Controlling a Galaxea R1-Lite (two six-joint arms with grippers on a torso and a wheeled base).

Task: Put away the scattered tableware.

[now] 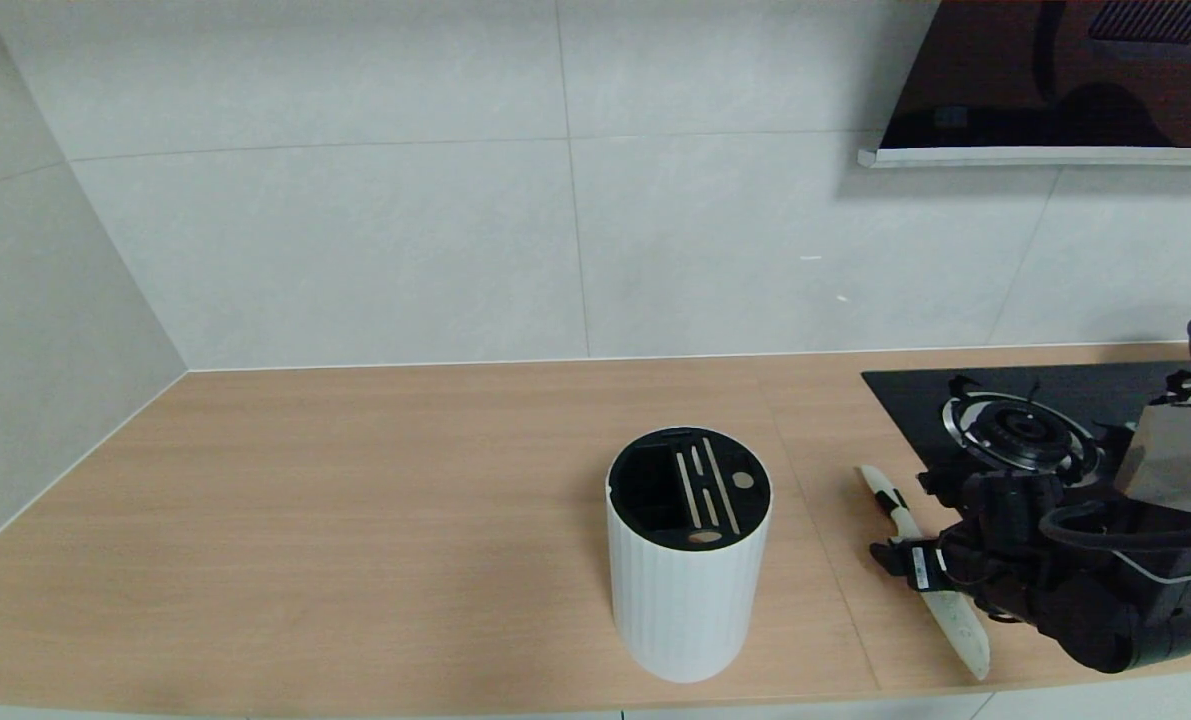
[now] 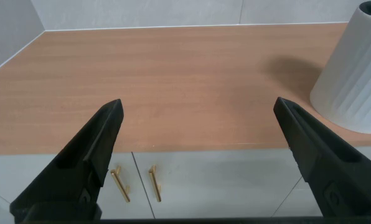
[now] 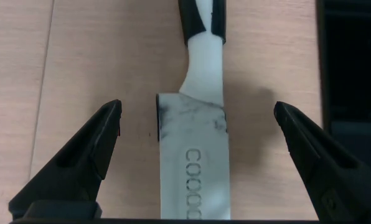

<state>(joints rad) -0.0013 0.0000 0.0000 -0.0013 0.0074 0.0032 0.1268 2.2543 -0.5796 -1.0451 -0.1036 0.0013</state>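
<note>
Knife [image 1: 958, 620] lies flat on wooden countertop [image 1: 355, 500] between knife block [image 1: 688, 570] and gas hob [image 1: 1015, 400]. Long axis front-to-back: handle toward wall, tip toward counter edge. Right gripper [image 3: 198, 111] spread wide, one finger each side of blade.

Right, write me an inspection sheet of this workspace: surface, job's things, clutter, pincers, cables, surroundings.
Surface: wooden countertop, with a seam to the right of the holder.
Job's things: white ribbed holder stands upright, with slots in its black top. The white knife lies flat to the holder's right, apart from it, beside the hob.
Clutter: nothing seen.
Pincers: right pincer is open, straddling the knife's blade near the handle without touching it. Left pincer is open at the counter's front edge, holding nothing.
Cables: nothing seen on the countertop.
Surroundings: gas hob at right, range hood above it, tiled wall behind, cabinet handles below the counter.
</note>
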